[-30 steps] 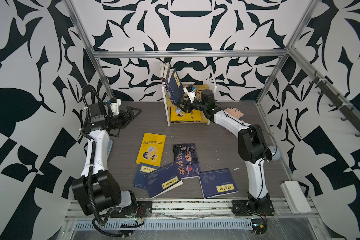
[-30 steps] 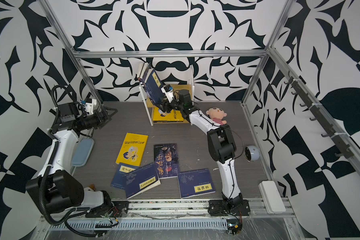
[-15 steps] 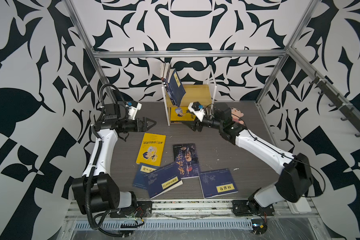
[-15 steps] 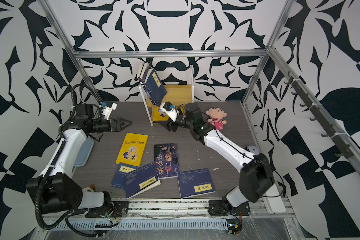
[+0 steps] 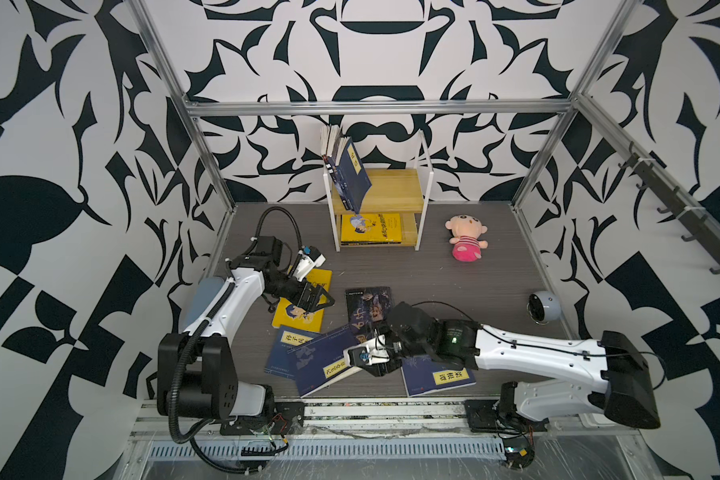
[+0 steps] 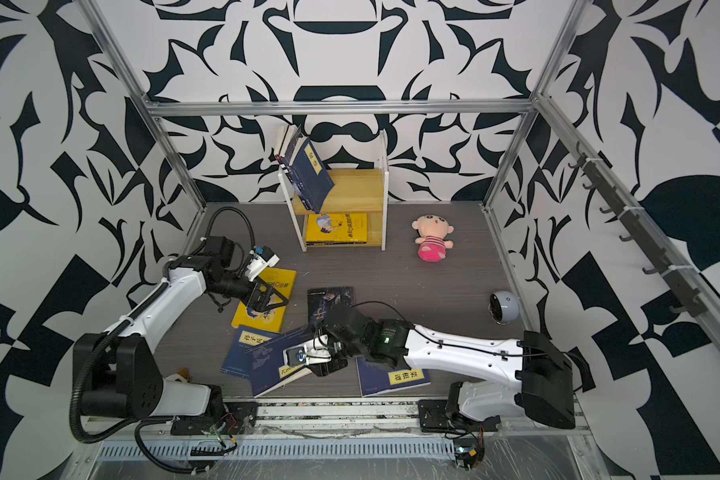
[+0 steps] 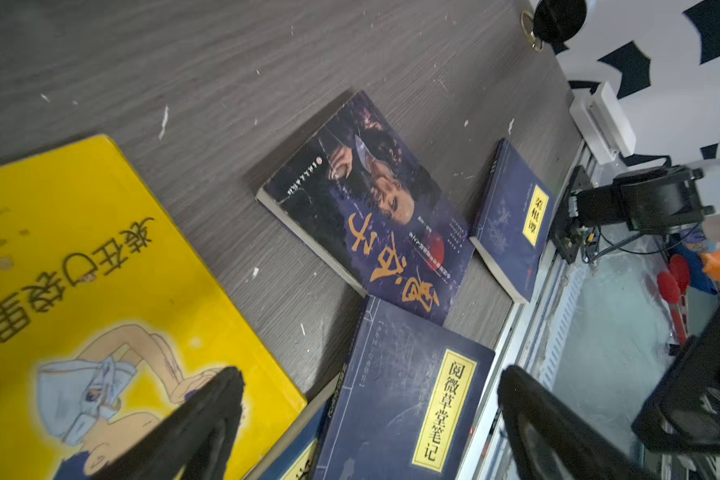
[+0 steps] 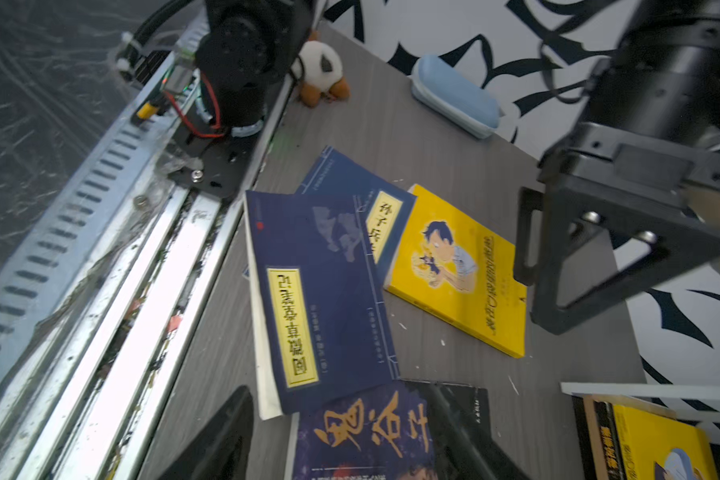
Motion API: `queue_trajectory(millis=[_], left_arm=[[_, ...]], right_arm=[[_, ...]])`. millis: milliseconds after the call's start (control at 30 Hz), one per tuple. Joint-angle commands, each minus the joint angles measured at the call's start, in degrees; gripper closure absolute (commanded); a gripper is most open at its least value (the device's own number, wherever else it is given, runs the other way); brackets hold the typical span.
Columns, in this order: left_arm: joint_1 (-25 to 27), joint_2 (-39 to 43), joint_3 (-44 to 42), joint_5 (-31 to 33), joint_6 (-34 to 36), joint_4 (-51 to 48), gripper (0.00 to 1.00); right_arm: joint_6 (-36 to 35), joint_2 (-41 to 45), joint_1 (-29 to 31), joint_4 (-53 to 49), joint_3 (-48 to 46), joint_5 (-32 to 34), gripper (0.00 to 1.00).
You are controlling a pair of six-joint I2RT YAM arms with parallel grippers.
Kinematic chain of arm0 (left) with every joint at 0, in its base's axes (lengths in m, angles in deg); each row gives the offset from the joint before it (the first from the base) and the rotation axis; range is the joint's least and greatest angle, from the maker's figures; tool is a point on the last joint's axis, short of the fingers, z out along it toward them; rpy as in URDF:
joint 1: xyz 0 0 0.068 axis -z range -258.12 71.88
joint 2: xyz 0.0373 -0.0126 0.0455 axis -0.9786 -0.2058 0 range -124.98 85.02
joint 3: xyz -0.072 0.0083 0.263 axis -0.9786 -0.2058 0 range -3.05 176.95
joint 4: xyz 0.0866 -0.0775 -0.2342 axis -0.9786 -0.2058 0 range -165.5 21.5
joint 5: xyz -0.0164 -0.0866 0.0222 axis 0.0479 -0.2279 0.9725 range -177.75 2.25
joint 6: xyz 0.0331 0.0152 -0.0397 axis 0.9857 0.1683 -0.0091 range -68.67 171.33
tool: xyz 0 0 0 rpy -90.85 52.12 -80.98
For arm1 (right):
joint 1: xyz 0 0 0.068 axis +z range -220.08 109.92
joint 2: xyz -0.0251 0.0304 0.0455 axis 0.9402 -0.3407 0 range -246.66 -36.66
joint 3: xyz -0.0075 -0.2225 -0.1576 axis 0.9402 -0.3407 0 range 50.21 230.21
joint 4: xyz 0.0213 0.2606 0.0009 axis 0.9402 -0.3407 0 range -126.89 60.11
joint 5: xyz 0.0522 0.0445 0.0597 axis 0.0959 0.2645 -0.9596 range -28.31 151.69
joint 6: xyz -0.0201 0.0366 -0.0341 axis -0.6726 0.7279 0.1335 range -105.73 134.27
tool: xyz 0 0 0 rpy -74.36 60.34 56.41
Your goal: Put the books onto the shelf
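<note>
Yellow book [image 5: 294,318] now under spread left jaws; right jaws, also spread, moved from shelf [image 5: 395,189] to dark book [image 5: 368,301].

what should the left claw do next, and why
Probably lower the left claw to an edge of the dark blue book near the right claw, ready to grip it. Its jaws stand wide open and empty facing that book, which lies on the table, and the shelf has bare room on its upper board.
</note>
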Motion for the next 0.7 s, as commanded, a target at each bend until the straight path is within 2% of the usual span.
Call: queue_trajectory(millis=[0,267,533,667], left_arm=[[1.0,-2.4,-1.0,2.7,1.2,-1.2,0.00],[4.5,-6.1,-2.3,5.7,2.2,0.2,0.00],[6.9,-13.2,-1.7,5.0,-0.8,1.4,0.09],[9.0,-16.0,-1.1,6.2,0.2,0.6,0.11]], right_arm=[[-1.1,-2.2,2.3,1.5,-1.7,4.3,0.32],[-1.4,-11.4,4.4,8.3,-3.4,4.5,0.33],[-2.7,-18.9,4.4,16.1,-4.7,9.6,0.34],[-3.9,-21.1,4.4,19.0,-5.5,13.0,0.37]])
